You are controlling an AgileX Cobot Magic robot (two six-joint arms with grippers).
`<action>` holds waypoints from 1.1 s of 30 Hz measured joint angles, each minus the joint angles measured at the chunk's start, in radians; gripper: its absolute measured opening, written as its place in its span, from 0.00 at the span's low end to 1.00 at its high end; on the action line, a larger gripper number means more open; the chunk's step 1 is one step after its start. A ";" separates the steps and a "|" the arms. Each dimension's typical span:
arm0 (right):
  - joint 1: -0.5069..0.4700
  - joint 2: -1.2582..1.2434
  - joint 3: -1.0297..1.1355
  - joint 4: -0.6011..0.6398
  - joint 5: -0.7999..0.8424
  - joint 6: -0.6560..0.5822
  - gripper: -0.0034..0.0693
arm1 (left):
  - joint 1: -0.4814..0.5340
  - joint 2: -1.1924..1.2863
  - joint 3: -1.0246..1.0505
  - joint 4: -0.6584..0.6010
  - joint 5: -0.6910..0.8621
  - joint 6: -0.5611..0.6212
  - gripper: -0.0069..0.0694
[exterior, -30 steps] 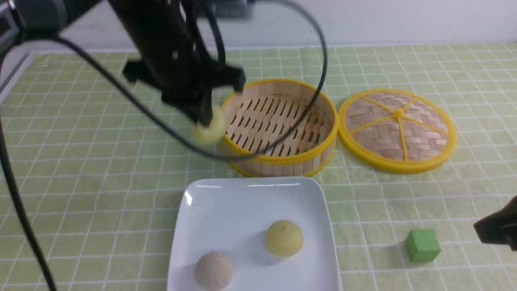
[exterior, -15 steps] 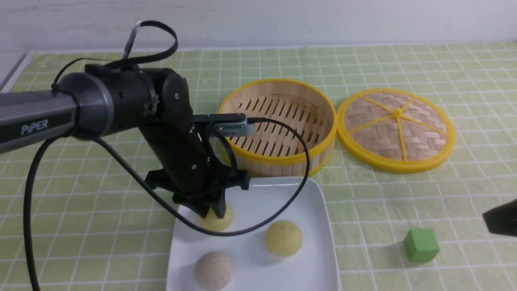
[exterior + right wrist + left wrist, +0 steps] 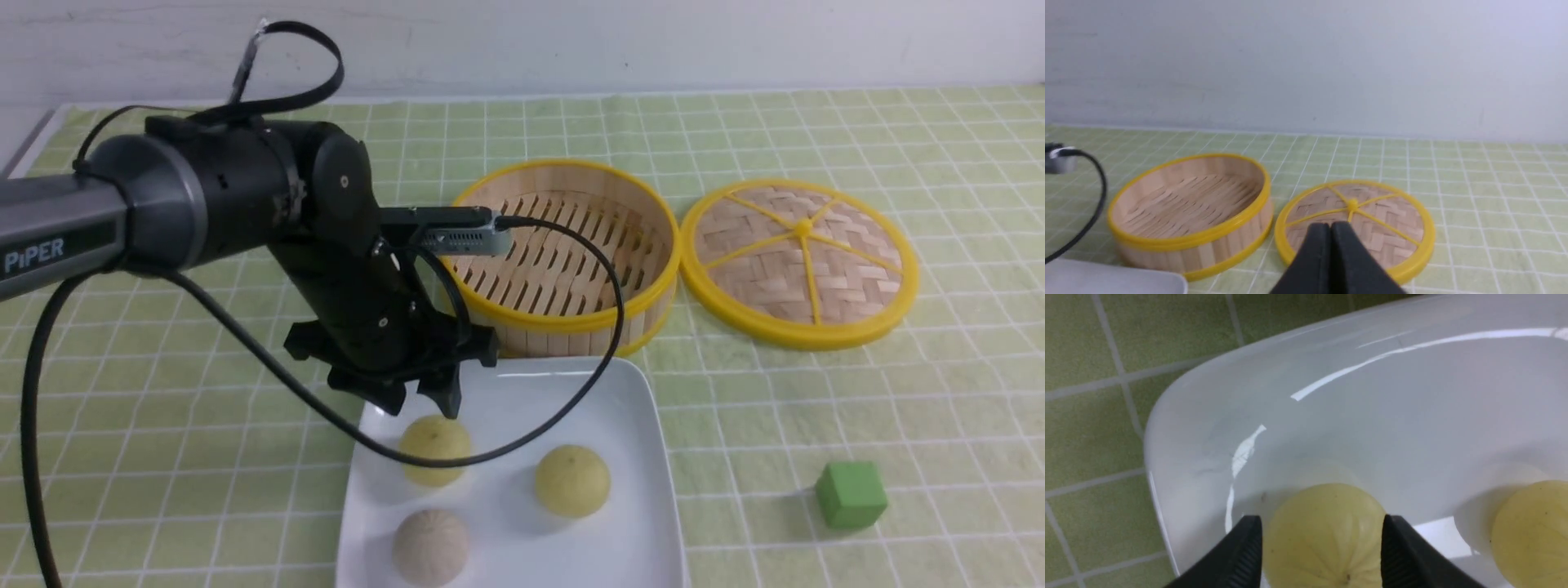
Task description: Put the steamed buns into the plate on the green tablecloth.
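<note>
The left gripper point(image 3: 422, 407) is hovering with jaws spread just above one of the steamed buns point(image 3: 435, 449); all three are sitting in the plate point(image 3: 641, 523) on the green tablecloth point(image 3: 163, 425); the right gripper point(image 3: 1330, 261) is pressing its jaws together, empty.

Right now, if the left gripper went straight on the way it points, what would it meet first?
Most likely the steamed bun on the plate: it sits just below the left gripper, in line with its open jaws. Depth is unclear, though.
</note>
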 joint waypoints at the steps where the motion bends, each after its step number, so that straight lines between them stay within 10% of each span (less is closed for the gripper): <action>1: 0.000 0.000 0.022 0.000 -0.025 0.000 0.05 | 0.000 0.000 0.000 0.000 0.000 0.000 0.63; 33: 0.000 -0.103 0.152 -0.151 0.015 -0.001 0.06 | 0.000 -0.136 0.001 0.000 -0.020 0.000 0.63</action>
